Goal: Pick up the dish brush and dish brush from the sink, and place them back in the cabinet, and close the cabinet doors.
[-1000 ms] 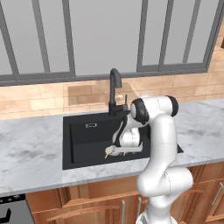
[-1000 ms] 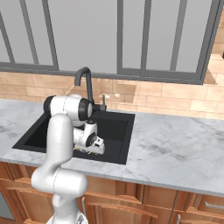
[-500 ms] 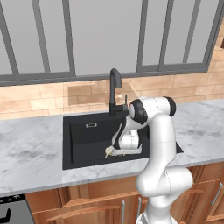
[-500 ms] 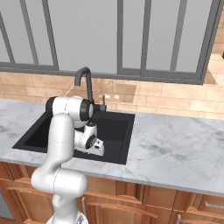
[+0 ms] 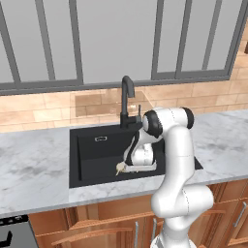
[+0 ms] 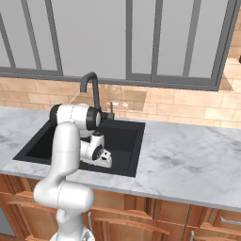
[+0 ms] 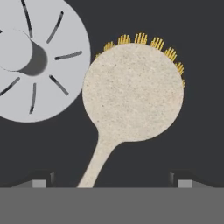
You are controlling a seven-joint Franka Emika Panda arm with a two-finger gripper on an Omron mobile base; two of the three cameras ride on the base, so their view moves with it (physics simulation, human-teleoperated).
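Note:
A tan dish brush (image 7: 131,92) with a round head and yellow bristles lies flat on the black sink floor (image 7: 197,144). Its handle runs down between my fingertips (image 7: 39,181). My gripper (image 7: 111,183) hangs open right above it, one tip on each side of the handle and apart from it. In the left base view the dish brush (image 5: 119,168) shows beside my lowered gripper (image 5: 128,167) inside the sink (image 5: 92,150). From the right base view, the gripper (image 6: 106,162) is low in the sink (image 6: 127,126). The cabinet and its doors are in view.
A round grey drain (image 7: 35,61) sits just beside the brush head. The tall black faucet (image 5: 127,97) rises behind the basin, close to my arm. Grey marble counter (image 5: 34,169) surrounds the sink, with wooden drawer units (image 5: 106,227) below.
My hand has sunk a little lower into the sink toward the brush. The jaws stay wide apart and the brush has not moved.

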